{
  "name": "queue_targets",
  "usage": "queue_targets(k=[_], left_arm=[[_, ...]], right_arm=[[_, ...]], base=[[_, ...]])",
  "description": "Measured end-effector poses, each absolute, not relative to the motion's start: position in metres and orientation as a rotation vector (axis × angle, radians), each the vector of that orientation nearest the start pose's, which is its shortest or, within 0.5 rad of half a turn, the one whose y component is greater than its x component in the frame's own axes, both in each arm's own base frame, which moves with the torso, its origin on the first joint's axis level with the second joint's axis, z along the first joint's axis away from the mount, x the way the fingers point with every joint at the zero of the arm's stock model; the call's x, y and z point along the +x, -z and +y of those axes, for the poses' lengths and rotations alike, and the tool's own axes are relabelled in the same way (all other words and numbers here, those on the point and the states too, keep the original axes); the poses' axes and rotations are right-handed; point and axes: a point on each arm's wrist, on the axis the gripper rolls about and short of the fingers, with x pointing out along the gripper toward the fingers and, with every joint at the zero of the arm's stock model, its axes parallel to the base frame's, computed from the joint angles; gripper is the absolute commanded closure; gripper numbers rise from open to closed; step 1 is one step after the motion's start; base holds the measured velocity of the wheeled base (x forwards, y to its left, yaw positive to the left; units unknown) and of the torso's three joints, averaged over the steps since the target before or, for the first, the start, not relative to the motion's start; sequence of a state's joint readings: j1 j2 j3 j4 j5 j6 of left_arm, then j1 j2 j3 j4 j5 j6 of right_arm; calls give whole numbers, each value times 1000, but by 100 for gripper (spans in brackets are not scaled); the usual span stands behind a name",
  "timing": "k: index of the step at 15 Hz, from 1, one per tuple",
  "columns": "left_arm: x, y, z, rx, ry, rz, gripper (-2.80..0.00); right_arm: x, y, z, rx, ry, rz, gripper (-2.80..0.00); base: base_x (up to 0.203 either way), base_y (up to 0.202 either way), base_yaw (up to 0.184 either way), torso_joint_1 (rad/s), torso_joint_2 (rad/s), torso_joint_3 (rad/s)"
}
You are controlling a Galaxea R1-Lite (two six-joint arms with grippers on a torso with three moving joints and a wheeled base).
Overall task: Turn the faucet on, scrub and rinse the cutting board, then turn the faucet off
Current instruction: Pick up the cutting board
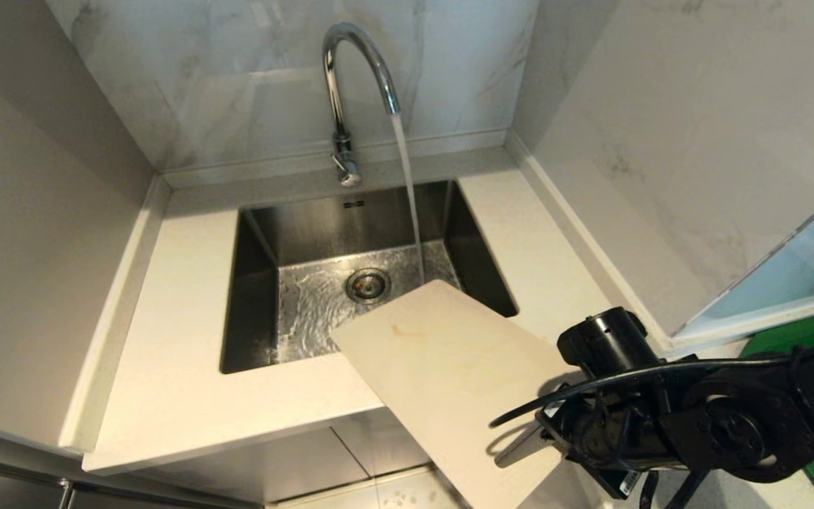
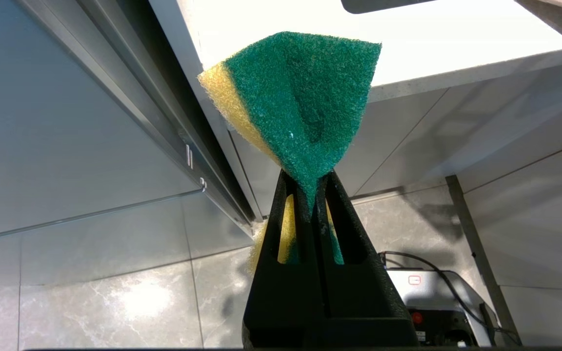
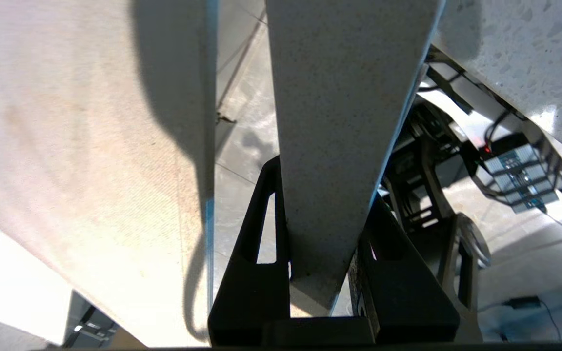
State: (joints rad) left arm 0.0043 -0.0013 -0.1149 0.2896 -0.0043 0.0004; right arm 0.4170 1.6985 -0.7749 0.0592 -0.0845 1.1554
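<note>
Water runs from the chrome faucet [image 1: 350, 63] in a steady stream into the sink [image 1: 266, 233]. The cream cutting board [image 1: 442, 367] tilts over the sink's near right corner and sticks out past the counter's front edge; a faint yellow stain shows on it. My right gripper [image 3: 327, 195] is shut on the board's edge strip [image 3: 339, 97], and the arm [image 1: 661, 417] comes in from the right. My left gripper [image 2: 310, 180] is shut on a green-and-yellow sponge [image 2: 300, 97], high in front of the counter, outside the head view.
The white counter [image 1: 181, 339] surrounds the steel sink, whose drain [image 1: 367, 284] lies under rippling water. Marble walls close the back and right. The faucet's lever [image 1: 347, 170] sits at its base. A green surface [image 1: 803, 332] lies at the far right.
</note>
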Motion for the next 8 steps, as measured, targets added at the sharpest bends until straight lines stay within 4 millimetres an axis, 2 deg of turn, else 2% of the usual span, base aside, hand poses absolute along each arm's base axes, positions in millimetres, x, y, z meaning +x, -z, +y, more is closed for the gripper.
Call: queue_targets(k=[3,8], left_arm=[[-34,-77,0,-1,0,174,0],[-34,-77,0,-1,0,174,0]], right_arm=[[231,-139,101,821,212,936,0],[206,-179,89,799,146,882,0]], base=[[0,0,0,0,0,0],[0,0,0,0,0,0]])
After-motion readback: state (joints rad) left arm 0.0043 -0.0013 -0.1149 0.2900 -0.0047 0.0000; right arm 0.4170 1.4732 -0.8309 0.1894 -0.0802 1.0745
